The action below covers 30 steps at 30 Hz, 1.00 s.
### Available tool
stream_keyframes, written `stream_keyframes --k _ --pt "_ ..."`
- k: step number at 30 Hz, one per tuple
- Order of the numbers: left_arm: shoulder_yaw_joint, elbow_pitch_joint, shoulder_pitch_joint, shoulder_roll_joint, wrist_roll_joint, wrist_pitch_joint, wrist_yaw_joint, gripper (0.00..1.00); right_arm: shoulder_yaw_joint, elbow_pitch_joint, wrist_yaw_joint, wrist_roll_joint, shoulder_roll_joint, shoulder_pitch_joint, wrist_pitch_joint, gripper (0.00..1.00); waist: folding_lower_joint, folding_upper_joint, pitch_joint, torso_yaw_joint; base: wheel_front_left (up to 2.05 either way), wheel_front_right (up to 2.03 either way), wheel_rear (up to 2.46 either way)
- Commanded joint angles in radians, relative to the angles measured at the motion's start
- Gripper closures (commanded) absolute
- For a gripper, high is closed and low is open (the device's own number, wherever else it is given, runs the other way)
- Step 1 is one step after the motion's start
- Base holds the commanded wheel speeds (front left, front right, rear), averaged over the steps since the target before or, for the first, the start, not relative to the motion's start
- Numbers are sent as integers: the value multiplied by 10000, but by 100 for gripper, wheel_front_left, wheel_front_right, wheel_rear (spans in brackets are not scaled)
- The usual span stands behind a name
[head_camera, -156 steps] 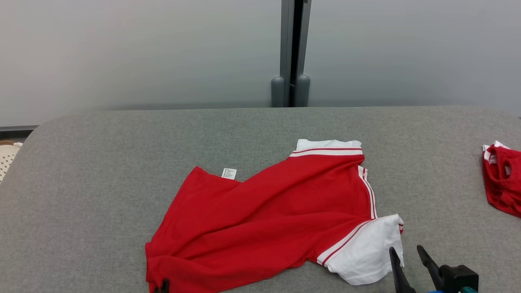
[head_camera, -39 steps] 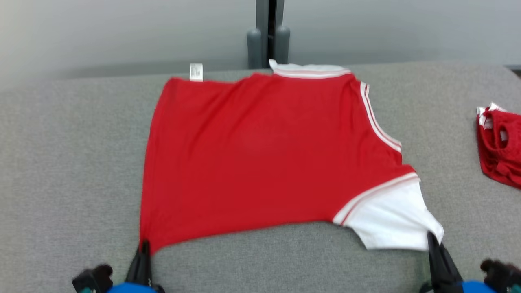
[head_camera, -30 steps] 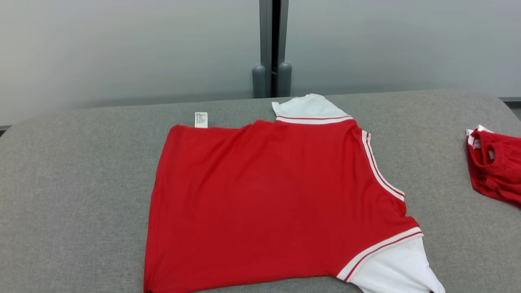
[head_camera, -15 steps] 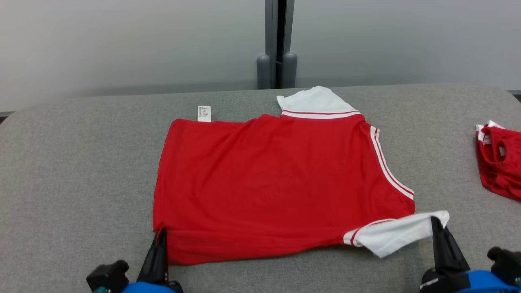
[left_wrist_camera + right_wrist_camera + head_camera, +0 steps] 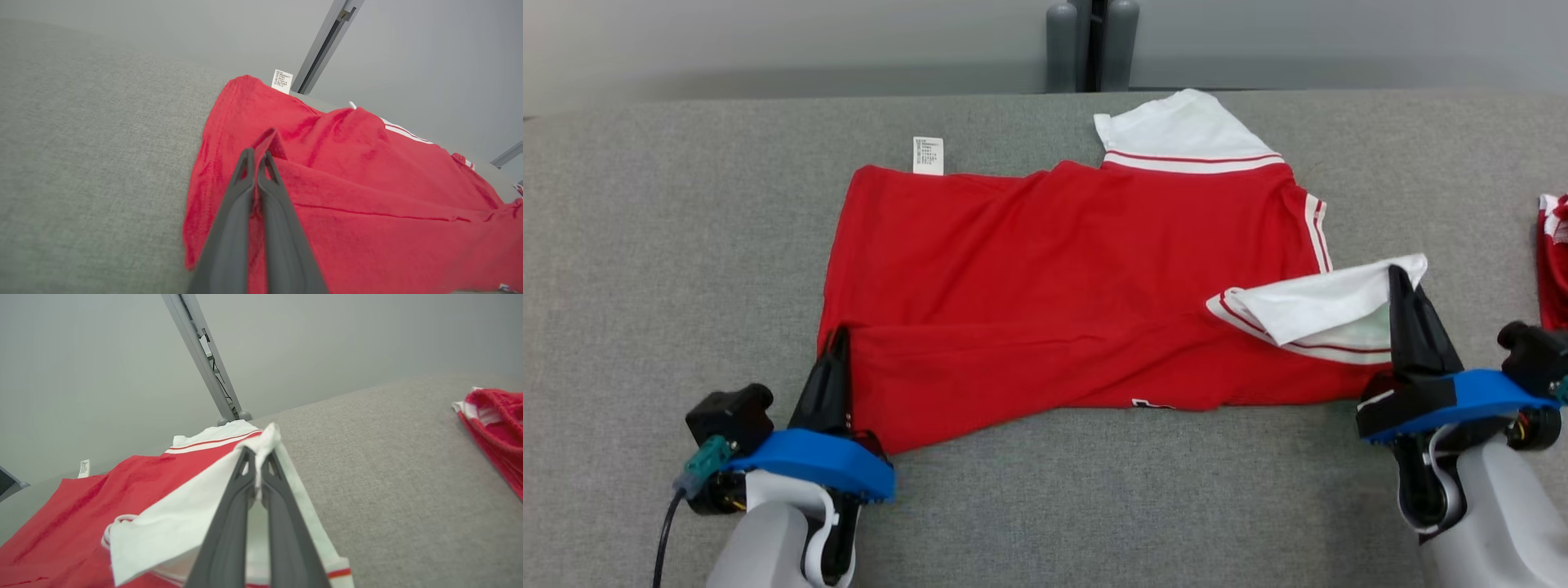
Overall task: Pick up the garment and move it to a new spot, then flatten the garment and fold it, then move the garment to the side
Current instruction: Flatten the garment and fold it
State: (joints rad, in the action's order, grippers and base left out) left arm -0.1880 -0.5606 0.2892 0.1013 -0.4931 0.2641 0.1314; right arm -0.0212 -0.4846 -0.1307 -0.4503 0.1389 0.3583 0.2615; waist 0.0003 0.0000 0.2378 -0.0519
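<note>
Head view: red soft-knit shirt with white striped sleeves (image 5: 1054, 269) lies mid grey fabric-covered bench (image 5: 670, 245), near edge lifted, partly doubled over body. Left gripper (image 5: 836, 339) clenched on red hem corner. Right gripper (image 5: 1401, 278) clenched on white sleeve (image 5: 1307, 306) edge, sleeve raised over body. Expect light, limp cloth: sags between your two pinches, wrinkles readily, likely drags on textured top. Take hold at corners and seams, carry both ends level. White care label (image 5: 928, 155) at far hem. Second red garment (image 5: 1553, 253) well apart at right.

white tag (image 5: 928, 155) on garment (image 5: 1054, 286), print illegible
</note>
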Motion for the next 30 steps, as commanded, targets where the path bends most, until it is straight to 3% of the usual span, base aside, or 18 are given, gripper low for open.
stream_keyframes --k 1,9,10,11,12,13,14,23,30 --pt "36 -125 437 91 -69 3 -15 100 -17 -162 0 118 99 421 47 100 -3 0 263 100 0 0 0" --pt "-65 -494 1490 325 57 3 -15 100 -91 -776 0 450 86 1463 47 100 -3 0 767 39 0 0 0" --pt "-111 -573 1568 356 70 3 -15 100 -189 -826 1 526 57 1535 47 93 -3 0 789 32 0 0 0" --pt "-145 -674 1633 388 91 1 -15 100 -254 -860 0 677 35 1584 47 3 -3 0 802 27 0 0 0" --pt "-165 -728 1690 431 160 3 -15 100 -293 -836 0 848 2 1602 47 0 -3 0 802 19 0 0 0" --pt "-121 -700 1741 458 250 3 -15 54 -340 -753 0 1055 -12 1568 47 0 -3 0 795 10 0 0 0" --pt "-16 -675 1735 466 395 3 -15 0 -351 -622 0 1322 -24 1471 47 0 -3 0 771 1 0 0 0" --pt "1579 258 135 53 1969 3 -148 0 -497 825 0 3214 -416 -195 38 0 -3 0 116 -115 0 0 0" --pt "2267 619 -1786 -424 2449 3 -41 0 -620 1035 1 3503 -752 -2029 40 0 -3 0 -943 -156 0 0 0"
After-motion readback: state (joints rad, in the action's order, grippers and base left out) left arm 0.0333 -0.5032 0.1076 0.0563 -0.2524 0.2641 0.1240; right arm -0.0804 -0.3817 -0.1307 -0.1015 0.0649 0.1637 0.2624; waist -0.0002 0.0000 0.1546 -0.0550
